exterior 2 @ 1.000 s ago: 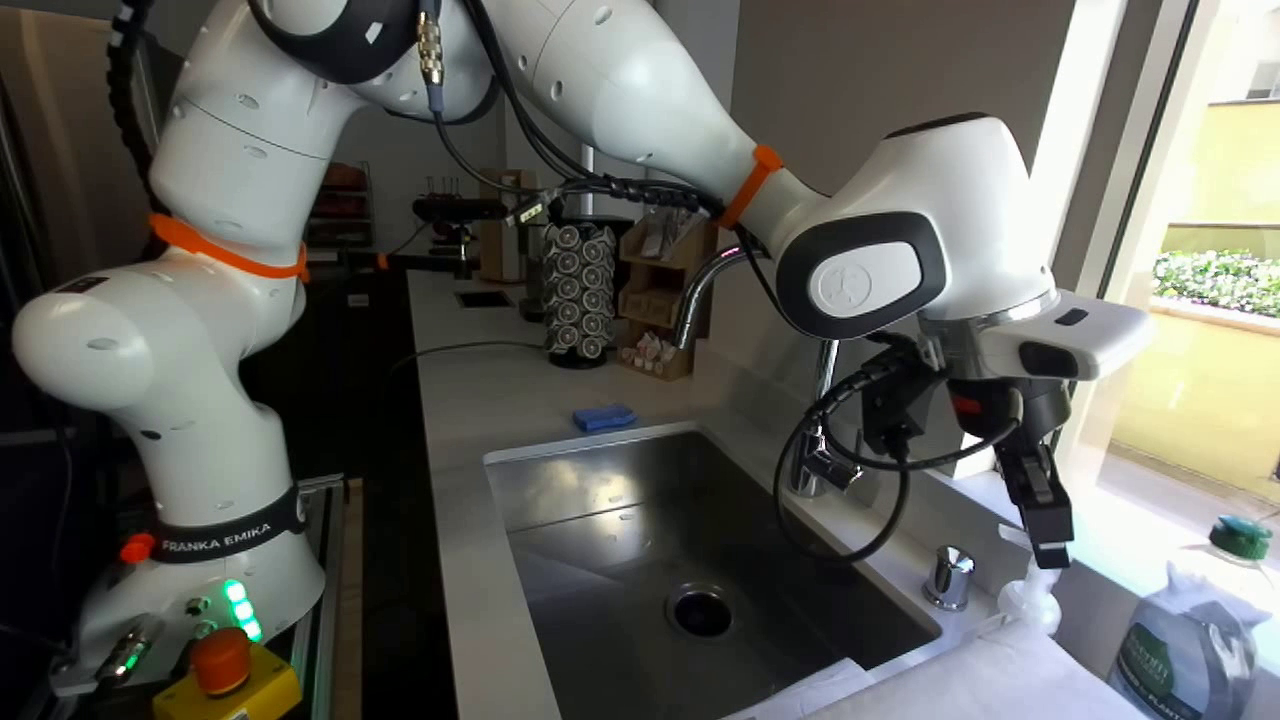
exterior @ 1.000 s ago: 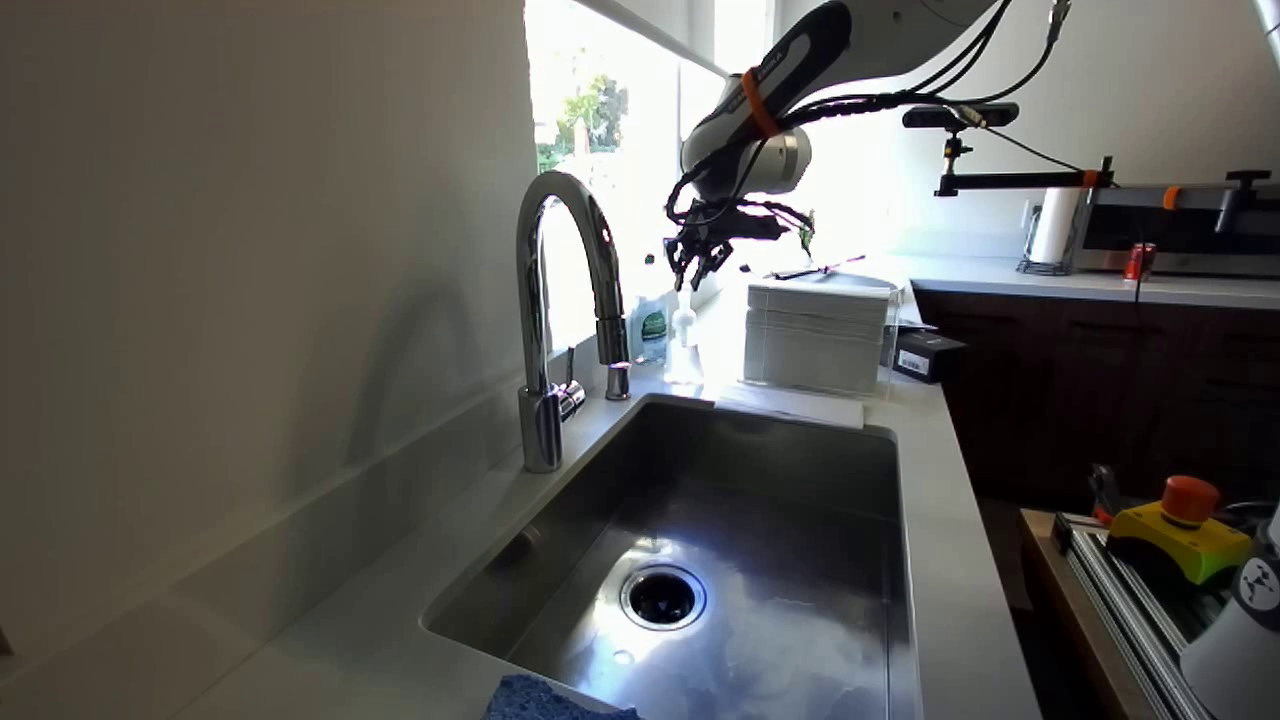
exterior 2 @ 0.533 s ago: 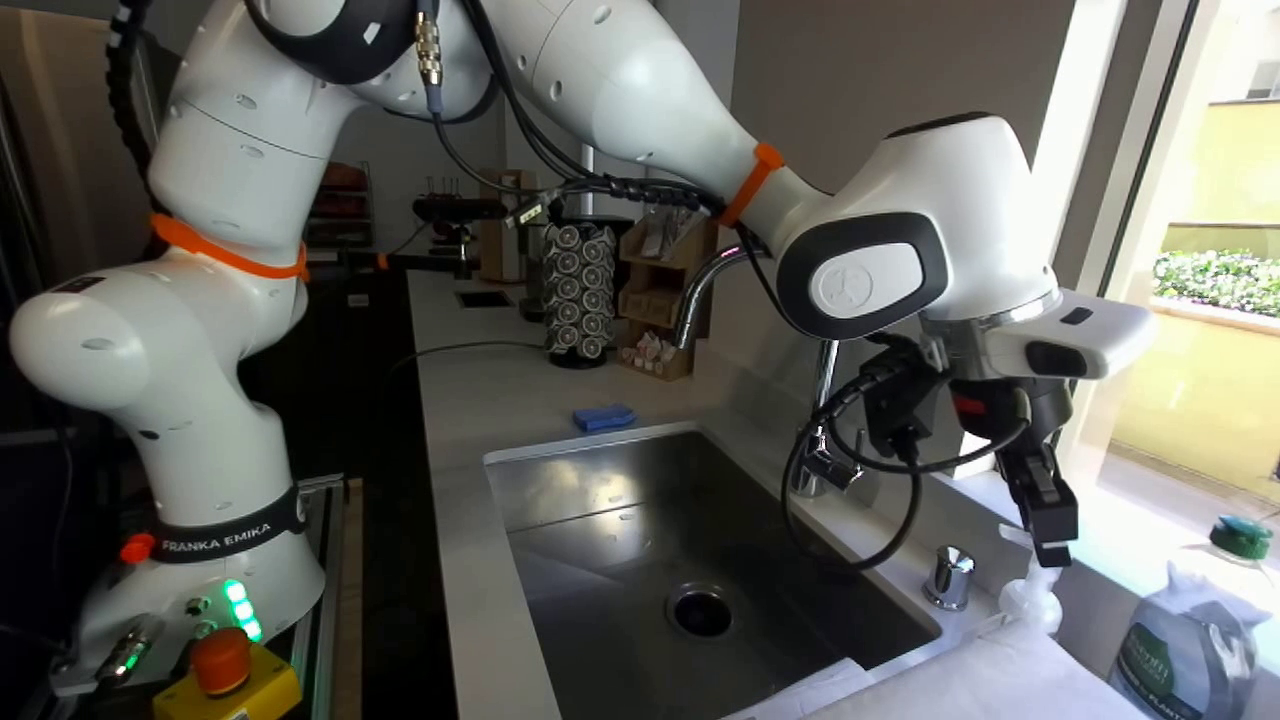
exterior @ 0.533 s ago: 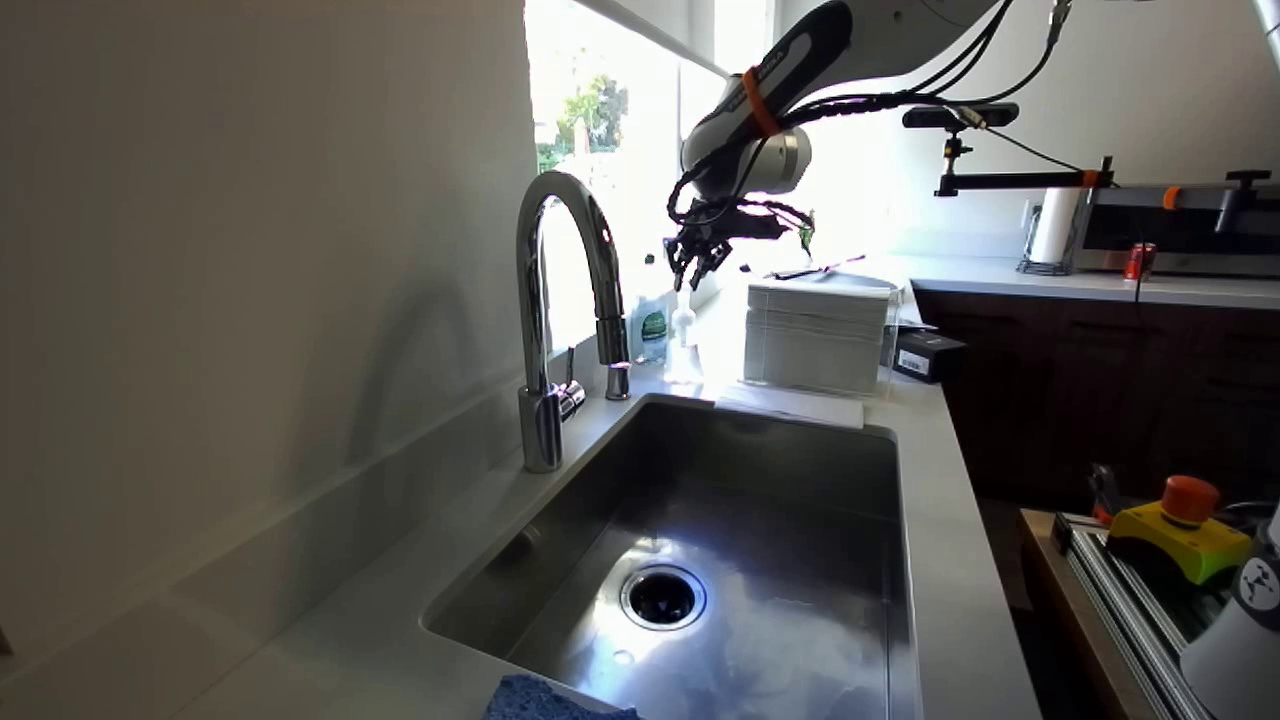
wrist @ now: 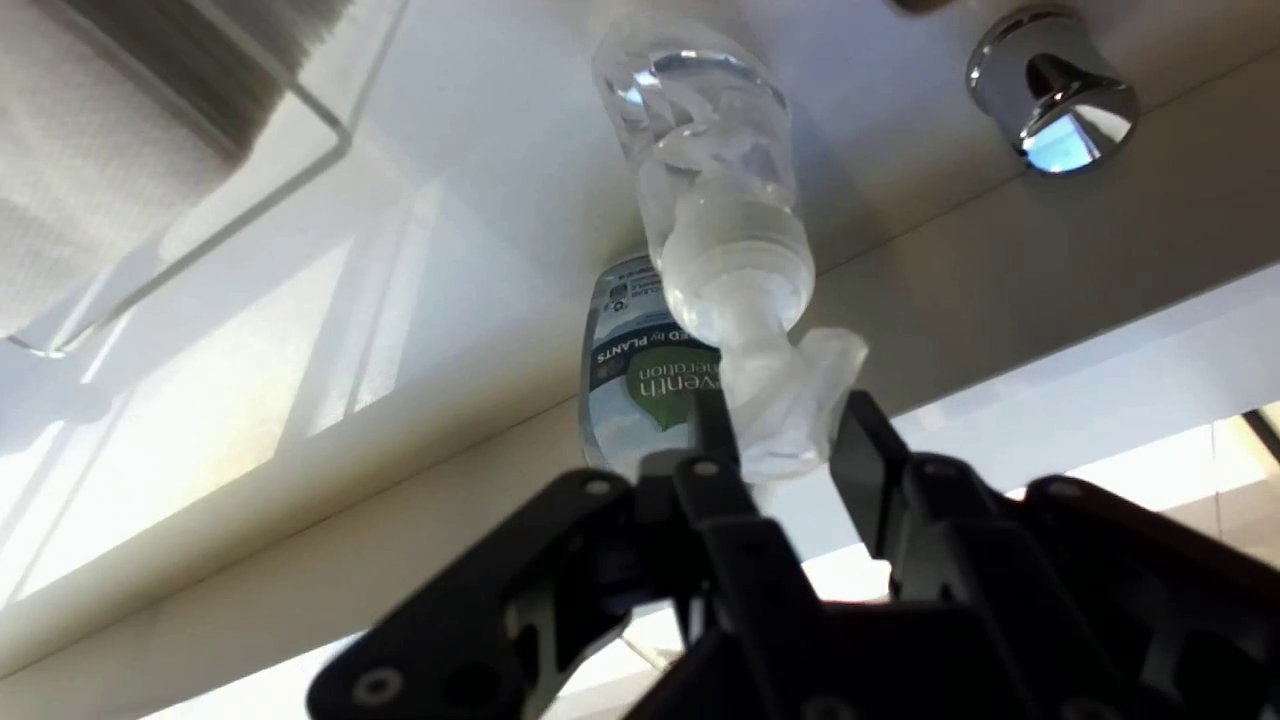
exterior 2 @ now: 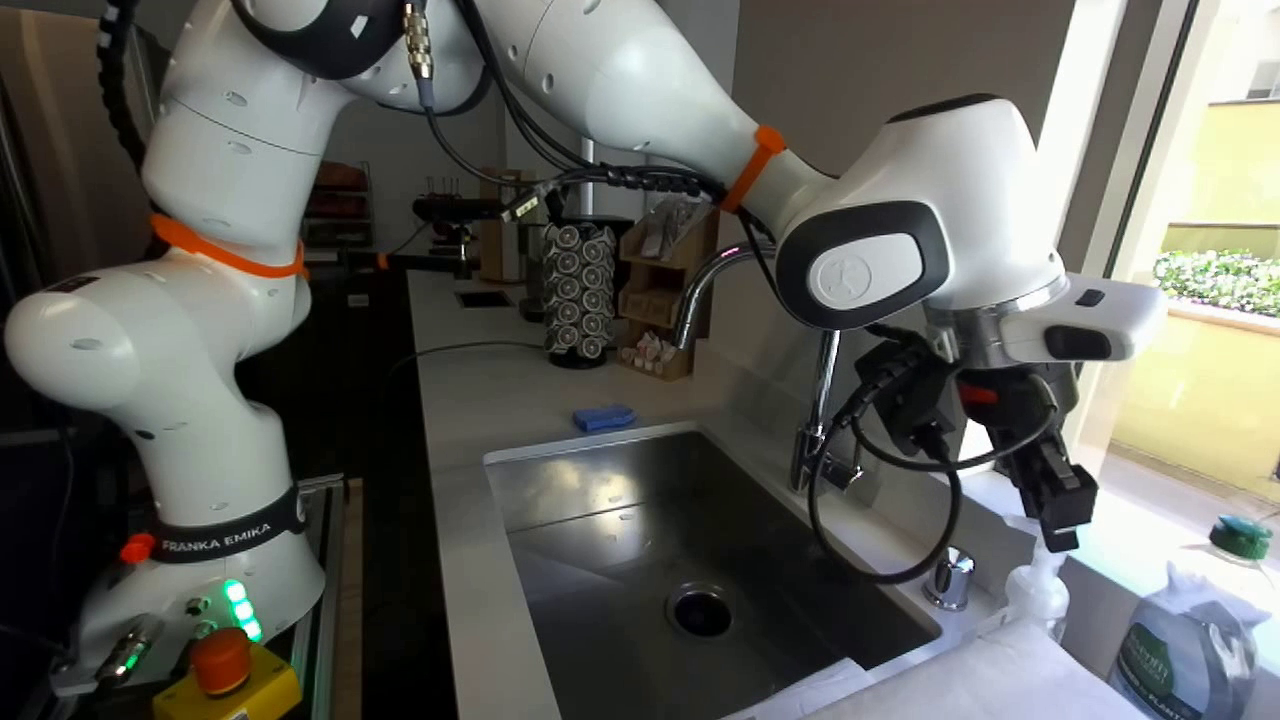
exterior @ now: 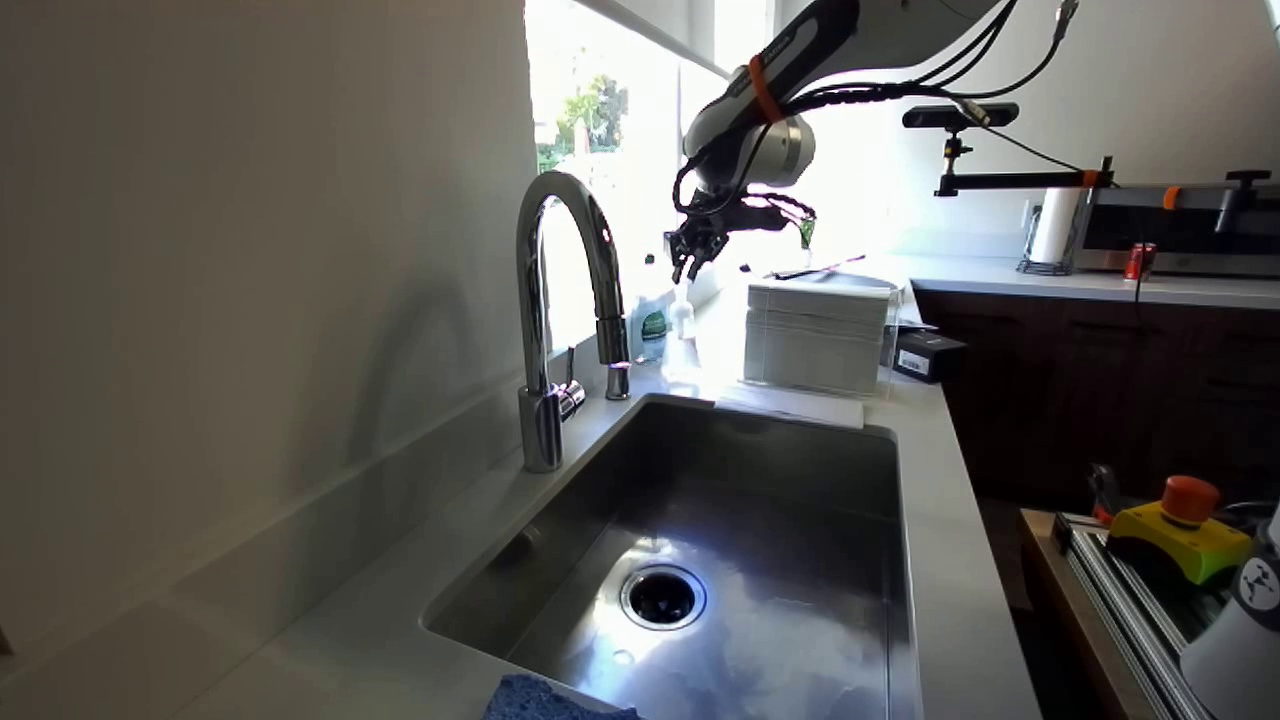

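The end effector (wrist: 785, 425) was in close: both fingers pinched the pump head of a clear pump bottle (wrist: 738, 240). The bottle was just past the sink (exterior: 790, 560), off its window-side corner; its base was behind the paper stack (exterior: 815, 335) or lost in glare, so could not tell whether it touched the table (exterior: 945, 560).

Likely trouble, my reading: the head looked small and slick, so a weak pinch could let the bottle twist or drop. Pressing down could work the pump and squirt something out. A sideways swing could knock the soap bottle (exterior 2: 1185, 640), farther past the sink, or clip the paper at the sink's end.

Surface: pale, ran round the sink; tap (exterior: 531, 290) along its wall side, blue sponge (exterior 2: 604, 417) beyond its opposite end. Room: bright window (exterior: 605, 110) past the sink's tap side, dark cupboards (exterior: 1050, 390) well past its paper end, red stop button (exterior 2: 221, 660) across on the robot's side
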You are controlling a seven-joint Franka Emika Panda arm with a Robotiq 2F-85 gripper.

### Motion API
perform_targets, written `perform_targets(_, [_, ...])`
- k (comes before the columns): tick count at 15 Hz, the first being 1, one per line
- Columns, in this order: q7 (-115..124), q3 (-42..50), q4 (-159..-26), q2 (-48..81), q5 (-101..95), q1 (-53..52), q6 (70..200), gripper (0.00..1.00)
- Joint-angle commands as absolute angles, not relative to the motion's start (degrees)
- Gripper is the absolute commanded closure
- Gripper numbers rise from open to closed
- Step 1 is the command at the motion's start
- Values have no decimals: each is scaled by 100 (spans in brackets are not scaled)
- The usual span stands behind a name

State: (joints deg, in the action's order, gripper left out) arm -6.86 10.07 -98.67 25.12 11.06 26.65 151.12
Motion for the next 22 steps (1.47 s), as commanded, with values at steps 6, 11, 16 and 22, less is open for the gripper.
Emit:
perform_targets(6, [-2274, 673, -10097, 1978, 1541, 3001, 14473, 93])
perform_targets(11, [-2872, 724, -10267, 1781, 1517, 2984, 14129, 93])
perform_targets(16, [-3328, 784, -10584, 1589, 1493, 2955, 14010, 93])
perform_targets(22, [-3816, 846, -10972, 1360, 1581, 2945, 14011, 93])
